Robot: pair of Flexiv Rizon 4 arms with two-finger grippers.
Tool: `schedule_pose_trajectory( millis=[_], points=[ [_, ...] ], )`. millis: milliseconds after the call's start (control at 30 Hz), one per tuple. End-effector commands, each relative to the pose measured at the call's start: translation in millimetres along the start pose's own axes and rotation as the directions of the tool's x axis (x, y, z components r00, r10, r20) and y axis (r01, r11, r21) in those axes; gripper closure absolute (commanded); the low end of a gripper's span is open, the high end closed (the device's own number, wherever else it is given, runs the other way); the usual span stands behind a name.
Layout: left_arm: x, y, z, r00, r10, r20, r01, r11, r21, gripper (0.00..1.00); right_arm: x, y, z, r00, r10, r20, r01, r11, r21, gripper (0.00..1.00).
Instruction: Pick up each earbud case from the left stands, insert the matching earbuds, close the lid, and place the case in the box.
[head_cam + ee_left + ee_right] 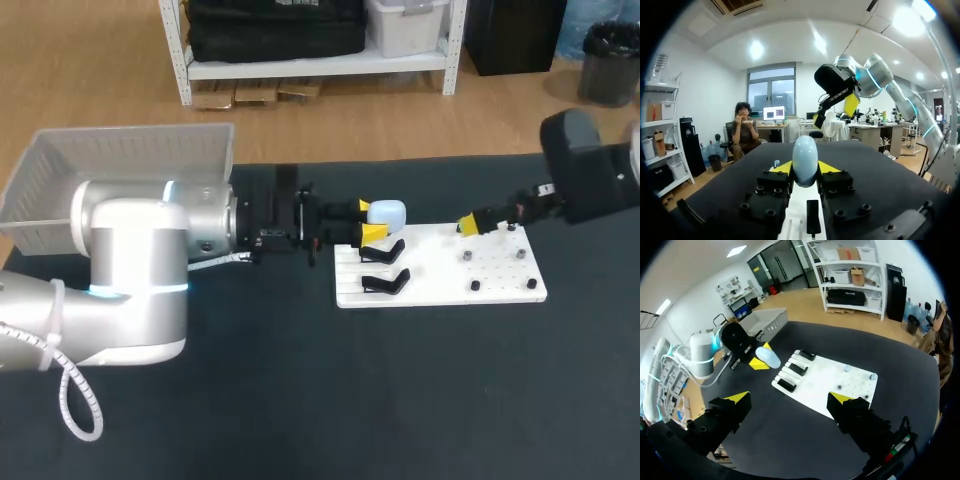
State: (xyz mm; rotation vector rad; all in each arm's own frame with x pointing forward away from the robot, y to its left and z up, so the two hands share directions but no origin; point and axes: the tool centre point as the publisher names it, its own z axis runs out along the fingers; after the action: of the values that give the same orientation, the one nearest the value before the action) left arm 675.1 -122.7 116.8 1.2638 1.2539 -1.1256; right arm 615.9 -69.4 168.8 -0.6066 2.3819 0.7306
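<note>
**CASE IN L GRIP, EARBUDS NOT YET IN**

Held: pale-blue case (387, 212) in L gripper (368, 221), yellow tips pinching it from 2 sides, arm stretched level from the left. Up off the black stands (384, 283), by the left-rear corner of the white board (430, 272). Prob. lifted there to present it to the other arm for earbud insertion. Pinched across the body w/ the rounded end poking out ahead of the tips, which looks sensible w/ a lid to open. Can't tell hinge side or whether the lid is shut.

R gripper (790, 398): fingers spread wide, nothing between. Passing over the board's right-rear part, well apart from the case, near small pegs (466, 256). It's on the move, heading left toward the held case. Can't tell which of the small grey/black bits are earbuds, too small.

Box (130, 160): at the left rear, behind the L arm, nothing seen inside from here. Close to the L arm's side, so drop-off judged a short swing back once the lid is closed.

Writing/labels: none legible on case, board or box.
</note>
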Motion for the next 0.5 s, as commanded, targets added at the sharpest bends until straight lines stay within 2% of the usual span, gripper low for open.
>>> schedule_pose_trajectory(
  millis=[33, 267, 500],
  points=[
    [1.1, 0.7, 0.8, 1.000, 0.002, 0.004, -0.002, 1.000, -0.001, 1.00, -2.8, 8.0, 13.4, 1.000, 0.002, -0.006, -0.002, 1.000, -0.011, 0.00],
    [1.1, 0.7, 0.8, 1.000, 0.002, 0.004, -0.002, 1.000, -0.001, 1.00, -6.2, 23.8, 30.6, 1.000, 0.014, -0.026, -0.015, 1.000, -0.023, 0.00],
    [1.1, 0.7, 0.8, 1.000, 0.002, 0.004, -0.002, 1.000, -0.001, 1.00, -14.7, 27.5, 52.9, 0.998, 0.025, -0.056, -0.027, 0.999, -0.022, 0.00]
  ],
)
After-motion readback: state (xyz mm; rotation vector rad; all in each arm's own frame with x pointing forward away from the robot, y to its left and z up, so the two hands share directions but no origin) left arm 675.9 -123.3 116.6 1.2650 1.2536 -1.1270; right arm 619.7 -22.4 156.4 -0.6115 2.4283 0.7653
